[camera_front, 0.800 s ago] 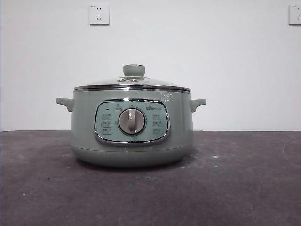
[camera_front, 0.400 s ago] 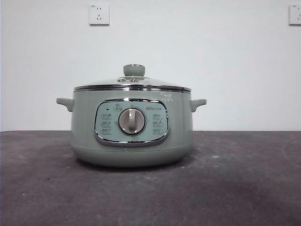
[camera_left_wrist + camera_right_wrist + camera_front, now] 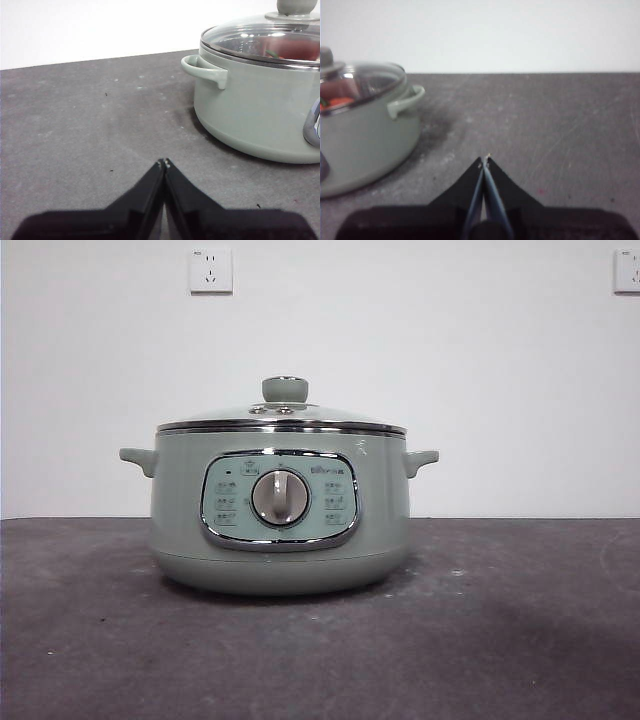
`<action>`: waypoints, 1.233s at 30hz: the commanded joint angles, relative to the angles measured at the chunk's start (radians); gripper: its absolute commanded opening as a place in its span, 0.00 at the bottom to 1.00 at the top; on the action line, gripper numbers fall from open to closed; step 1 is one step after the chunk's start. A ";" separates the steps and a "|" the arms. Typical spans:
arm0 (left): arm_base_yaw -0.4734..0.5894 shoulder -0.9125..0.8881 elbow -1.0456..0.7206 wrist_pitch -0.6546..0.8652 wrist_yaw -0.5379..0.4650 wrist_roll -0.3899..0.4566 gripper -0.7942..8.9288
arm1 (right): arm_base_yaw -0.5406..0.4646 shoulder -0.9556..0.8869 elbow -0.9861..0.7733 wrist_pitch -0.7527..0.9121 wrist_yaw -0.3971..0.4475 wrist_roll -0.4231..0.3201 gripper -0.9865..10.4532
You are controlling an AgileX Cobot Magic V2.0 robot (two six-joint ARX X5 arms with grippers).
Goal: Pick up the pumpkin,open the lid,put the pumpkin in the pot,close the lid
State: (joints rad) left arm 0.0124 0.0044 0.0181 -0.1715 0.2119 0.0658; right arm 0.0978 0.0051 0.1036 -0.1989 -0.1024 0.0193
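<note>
On the dark table [image 3: 520,640] we see the pot [image 3: 280,540] upright at centre, the lid [image 3: 282,416] seated on its rim. The left arm holds still while the right comes down, both apart from the pot, one on each side. We see the left tool [image 3: 164,162] pinched closed, holding nothing; the right tool [image 3: 485,159] likewise closed and empty. Through the glass, both wrist views give us the pumpkin [image 3: 340,101] inside the pot as a reddish-orange blur; the front view hides it.
</note>
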 commanded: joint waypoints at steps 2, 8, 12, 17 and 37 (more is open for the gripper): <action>0.003 -0.003 -0.015 0.000 -0.001 -0.011 0.08 | 0.001 -0.004 -0.032 0.011 0.005 0.021 0.09; 0.003 -0.003 -0.015 0.000 -0.001 -0.011 0.08 | 0.001 -0.004 -0.062 0.011 0.005 0.021 0.09; 0.003 -0.003 -0.015 0.000 -0.001 -0.011 0.08 | 0.001 -0.004 -0.079 0.006 0.004 0.026 0.09; 0.003 -0.003 -0.015 0.000 -0.001 -0.012 0.08 | 0.001 -0.004 -0.088 0.003 0.005 0.039 0.09; 0.003 -0.003 -0.015 0.000 -0.001 -0.011 0.08 | 0.002 -0.003 -0.088 0.003 0.005 0.043 0.09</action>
State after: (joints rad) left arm 0.0124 0.0044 0.0181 -0.1715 0.2119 0.0654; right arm 0.0978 0.0044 0.0292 -0.1989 -0.1009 0.0498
